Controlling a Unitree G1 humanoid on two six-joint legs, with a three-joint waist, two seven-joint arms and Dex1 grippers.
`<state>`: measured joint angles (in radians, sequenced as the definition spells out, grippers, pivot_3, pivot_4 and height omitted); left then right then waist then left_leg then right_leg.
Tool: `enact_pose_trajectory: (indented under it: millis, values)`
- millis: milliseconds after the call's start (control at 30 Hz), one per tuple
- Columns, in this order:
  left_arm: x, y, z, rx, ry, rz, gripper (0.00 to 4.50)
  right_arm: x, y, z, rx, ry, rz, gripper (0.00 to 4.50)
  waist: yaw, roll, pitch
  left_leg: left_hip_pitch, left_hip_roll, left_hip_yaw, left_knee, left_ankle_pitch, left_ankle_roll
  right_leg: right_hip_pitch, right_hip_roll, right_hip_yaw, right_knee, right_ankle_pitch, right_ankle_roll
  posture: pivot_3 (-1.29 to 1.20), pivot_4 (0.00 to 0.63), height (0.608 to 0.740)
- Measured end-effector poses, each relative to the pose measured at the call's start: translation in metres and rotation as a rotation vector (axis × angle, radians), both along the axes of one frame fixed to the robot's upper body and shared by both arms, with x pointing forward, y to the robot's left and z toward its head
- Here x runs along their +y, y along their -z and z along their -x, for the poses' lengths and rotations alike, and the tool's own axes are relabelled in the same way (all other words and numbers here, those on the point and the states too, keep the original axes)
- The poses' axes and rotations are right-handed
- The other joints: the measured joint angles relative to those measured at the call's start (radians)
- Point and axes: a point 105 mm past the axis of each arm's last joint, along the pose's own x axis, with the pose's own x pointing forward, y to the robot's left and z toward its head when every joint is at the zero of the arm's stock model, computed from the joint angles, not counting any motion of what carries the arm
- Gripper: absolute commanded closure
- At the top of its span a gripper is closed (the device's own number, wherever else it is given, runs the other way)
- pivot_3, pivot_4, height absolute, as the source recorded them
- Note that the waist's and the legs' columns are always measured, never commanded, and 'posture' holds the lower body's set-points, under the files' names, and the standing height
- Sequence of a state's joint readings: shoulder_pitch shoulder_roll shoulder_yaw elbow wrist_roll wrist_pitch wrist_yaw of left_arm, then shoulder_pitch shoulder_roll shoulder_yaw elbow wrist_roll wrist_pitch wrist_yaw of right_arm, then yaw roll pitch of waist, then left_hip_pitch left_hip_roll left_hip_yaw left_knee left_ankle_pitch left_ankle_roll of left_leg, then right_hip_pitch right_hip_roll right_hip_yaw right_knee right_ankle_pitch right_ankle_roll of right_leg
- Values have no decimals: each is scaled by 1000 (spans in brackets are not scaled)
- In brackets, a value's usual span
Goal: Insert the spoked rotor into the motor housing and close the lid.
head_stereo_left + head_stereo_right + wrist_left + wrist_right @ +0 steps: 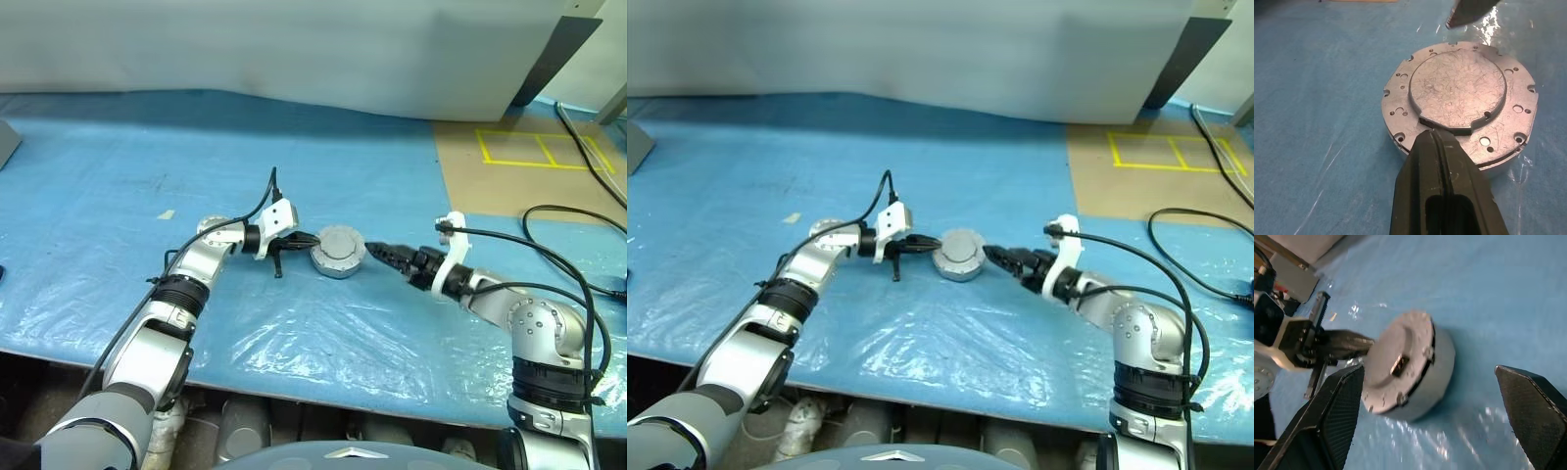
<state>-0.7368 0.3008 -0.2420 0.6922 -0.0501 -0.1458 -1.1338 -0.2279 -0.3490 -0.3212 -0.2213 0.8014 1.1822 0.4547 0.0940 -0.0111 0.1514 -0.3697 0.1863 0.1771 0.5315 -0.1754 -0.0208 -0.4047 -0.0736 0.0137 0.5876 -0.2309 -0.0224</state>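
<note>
Covering the table, blue plastic sheet (147,176), left gripper (306,239) closed at lid (339,247), right gripper (377,252) apart

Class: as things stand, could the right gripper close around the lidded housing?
Not yet. The right gripper is open, with the housing still beyond its fingertips; the shut left gripper rests on the opposite side, not blocking it.

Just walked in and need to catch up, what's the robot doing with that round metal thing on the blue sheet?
It is assembling a small motor. The housing sits on the blue sheet with the lid already on top, so the rotor is not visible. The left claw is shut, its tip resting at the lid's edge. The right claw is open on the opposite side, its fingers clear of the housing and holding nothing.
</note>
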Motion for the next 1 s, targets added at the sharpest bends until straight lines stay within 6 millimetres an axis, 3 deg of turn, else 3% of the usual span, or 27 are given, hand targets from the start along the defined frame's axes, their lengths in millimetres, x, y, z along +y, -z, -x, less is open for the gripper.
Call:
enact_pose_trajectory:
  millis: [133,267,400,533,633,733,833,900,1000]
  values:
    - [0,0,0,-3,-4,-1,4500,11,9,5,52,-36,-36,46,0,0,0,1,0,0,0,0,0,0,0,-1,1,0,0,0,150,740]
    - [1,0,-1,-5,-7,-1,4500,35,15,7,75,-80,-80,46,0,0,0,1,0,0,0,0,0,0,-1,-1,1,0,-1,0,150,740]
    - [1,0,-1,-6,-8,-2,4500,43,18,-6,86,-40,-118,46,0,0,0,0,0,0,1,0,0,0,-1,-1,1,0,-1,0,150,740]
    - [1,1,0,-6,-7,-3,4500,39,17,-22,67,46,-159,46,0,0,0,0,0,0,1,0,0,0,-1,-2,1,0,-1,0,150,740]
    - [3,2,0,-4,-9,-6,4500,35,17,-24,59,73,-171,616,1,0,0,0,0,0,1,0,0,0,-1,-2,1,0,-1,0,150,740]
    - [4,2,0,-5,-10,-7,4500,35,21,-19,69,74,-182,1603,2,0,0,0,0,0,1,0,0,0,-1,-4,1,0,-1,0,150,740]
    - [6,1,0,-11,-15,-12,4500,41,13,-15,33,44,-215,2453,1,1,0,0,1,0,1,0,0,1,-1,-5,1,0,-1,0,150,740]
    - [9,2,0,-7,-22,-18,4500,44,8,-14,15,34,-226,2694,1,1,0,1,1,0,1,0,0,3,-1,-6,1,-1,-1,0,150,740]
    - [9,2,0,-5,-23,-16,4500,44,7,-14,10,38,-227,2695,2,1,0,1,1,0,1,0,0,3,-2,-7,1,-1,-2,0,150,740]
